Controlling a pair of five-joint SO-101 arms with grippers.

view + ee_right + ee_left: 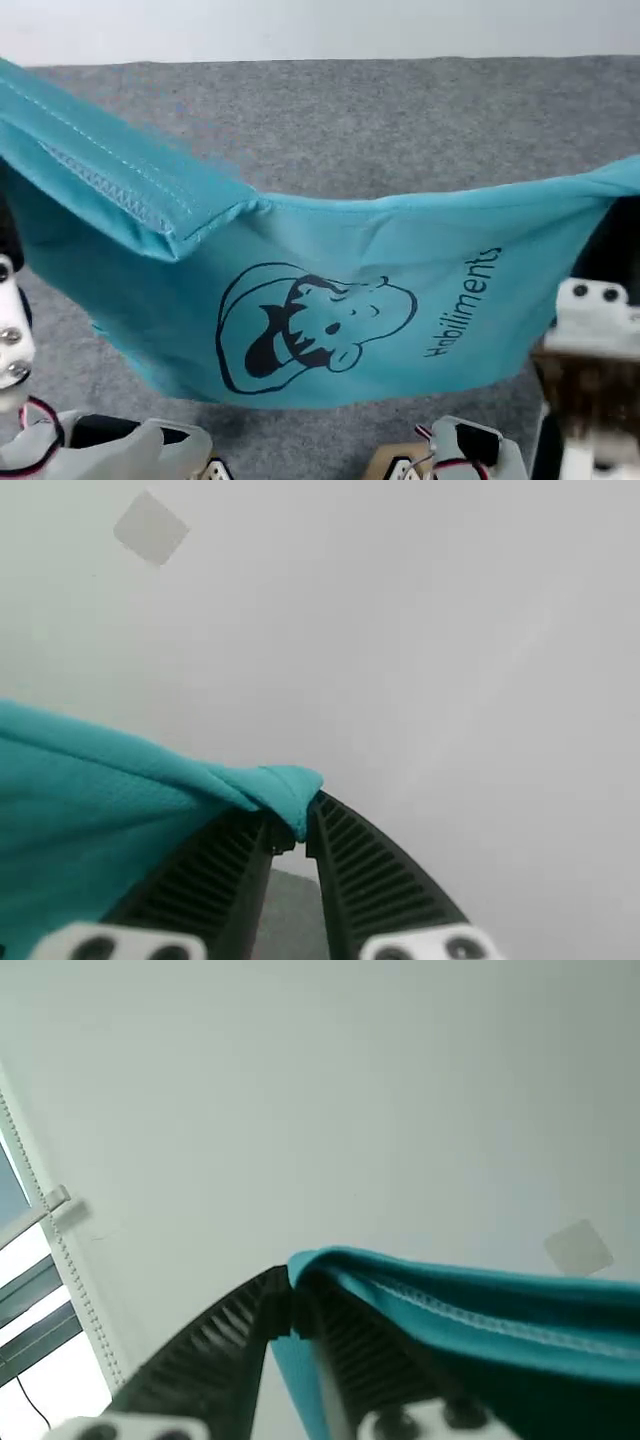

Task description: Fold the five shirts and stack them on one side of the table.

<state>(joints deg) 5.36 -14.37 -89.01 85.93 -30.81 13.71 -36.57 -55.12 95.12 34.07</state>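
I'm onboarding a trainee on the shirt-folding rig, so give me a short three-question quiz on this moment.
1. True or false: the teal shirt lies spread flat on the grey table.
2. What is printed on the shirt? A) a black line drawing of a face with lettering beside it B) red stripes C) nothing
3. How many grippers are shut on the shirt?
Key: 1 false, it hangs stretched between the left gripper and the right gripper. 2 A. 3 two.
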